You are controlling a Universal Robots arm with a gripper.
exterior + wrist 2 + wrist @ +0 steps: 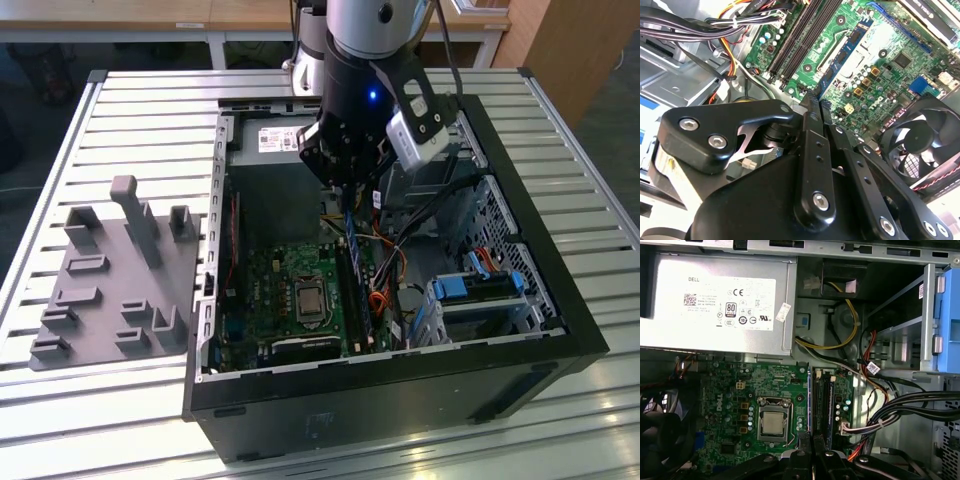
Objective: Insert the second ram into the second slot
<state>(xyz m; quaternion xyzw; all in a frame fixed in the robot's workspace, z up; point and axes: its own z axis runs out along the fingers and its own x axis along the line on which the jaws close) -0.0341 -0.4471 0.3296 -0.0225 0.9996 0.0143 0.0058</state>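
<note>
My gripper (349, 205) hangs inside the open computer case (560, 330), shut on the second ram (350, 238), a thin blue strip held on edge and pointing down at the green motherboard (275, 290). In the second wrist view the black fingers (810, 150) meet at the gripper (813, 97) and the ram (849, 44) runs out from them above the board. In the first wrist view the ram (811, 400) shows as a thin blue edge just beside the long black ram slots (824, 405). Its lower end is close above the slots (356, 295); whether it touches them I cannot tell.
A silver power supply (715, 295) fills the case's far end. Bundled cables (895, 410) run beside the slots. The processor socket (774, 422) sits on the slots' other side. A black fan (922, 137) and a blue drive cage (480, 285) stand in the case. A grey parts fixture (115, 275) lies on the slatted table.
</note>
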